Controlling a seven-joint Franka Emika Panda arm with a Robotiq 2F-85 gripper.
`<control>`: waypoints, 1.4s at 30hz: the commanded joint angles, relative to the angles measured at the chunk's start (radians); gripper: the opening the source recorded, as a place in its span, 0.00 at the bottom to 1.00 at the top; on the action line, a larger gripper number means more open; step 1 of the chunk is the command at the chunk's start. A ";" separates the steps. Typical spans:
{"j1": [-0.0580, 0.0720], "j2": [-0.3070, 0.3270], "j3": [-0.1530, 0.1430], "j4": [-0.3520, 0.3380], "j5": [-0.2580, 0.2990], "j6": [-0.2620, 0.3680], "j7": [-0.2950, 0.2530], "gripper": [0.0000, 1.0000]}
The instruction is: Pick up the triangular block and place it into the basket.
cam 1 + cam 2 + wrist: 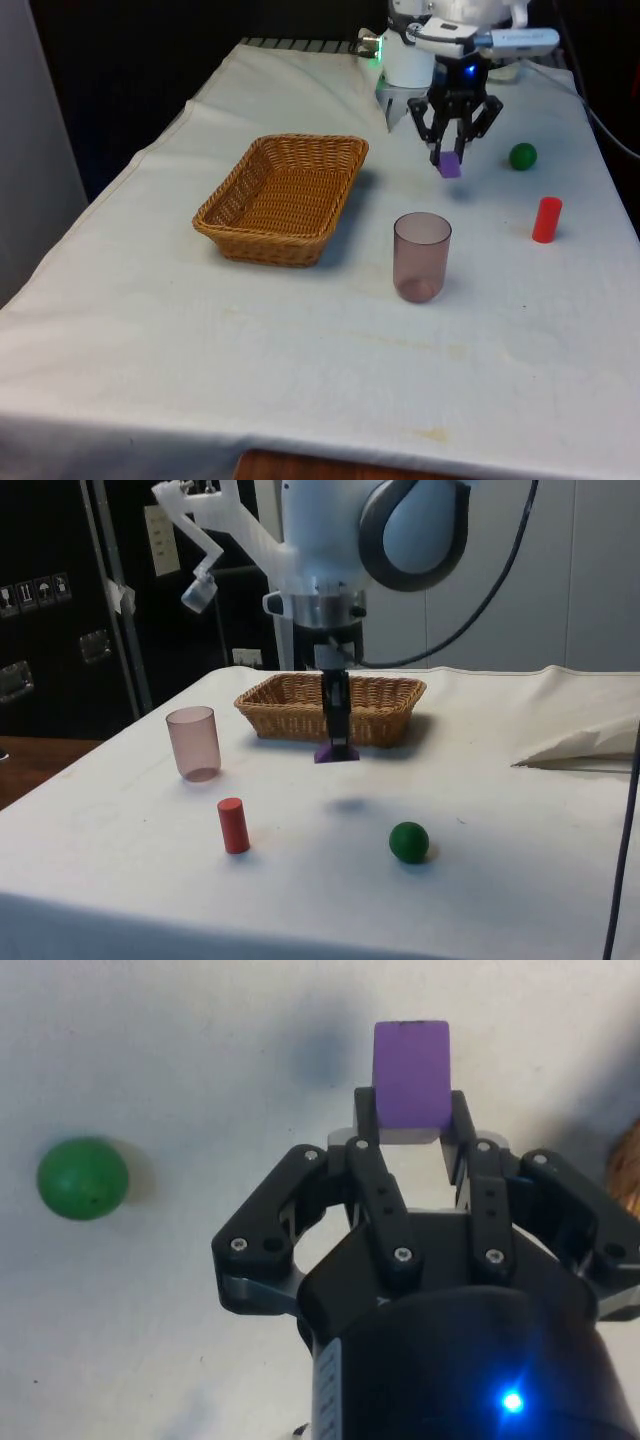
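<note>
Purple triangular block (450,166) clamped in my gripper (449,160), lifted off table, should clear basket (262,233) rim before release.

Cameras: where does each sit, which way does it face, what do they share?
Front view: across the table toward the arm; basket on its left, tool holding the purple block off the cloth.
Side view: from the table's side; arm's lower links, tool, basket behind.
Wrist view: looks down past the tool at the cloth.
Shared: block and green ball show in all three.
</note>
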 commanded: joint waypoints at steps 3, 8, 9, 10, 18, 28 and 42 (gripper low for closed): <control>-0.002 -0.027 -0.002 0.005 0.002 -0.032 -0.005 0.34; -0.003 -0.065 -0.008 0.017 0.002 -0.079 -0.010 0.34; -0.003 -0.072 -0.009 0.020 0.002 -0.087 -0.011 0.34; -0.003 -0.078 -0.009 0.022 0.002 -0.095 -0.011 0.34; 0.001 -0.078 -0.004 0.056 -0.017 -0.124 0.010 0.34; -0.004 -0.098 -0.002 0.109 -0.012 -0.190 -0.002 0.34; -0.012 -0.114 -0.059 0.158 -0.006 -0.227 -0.065 0.34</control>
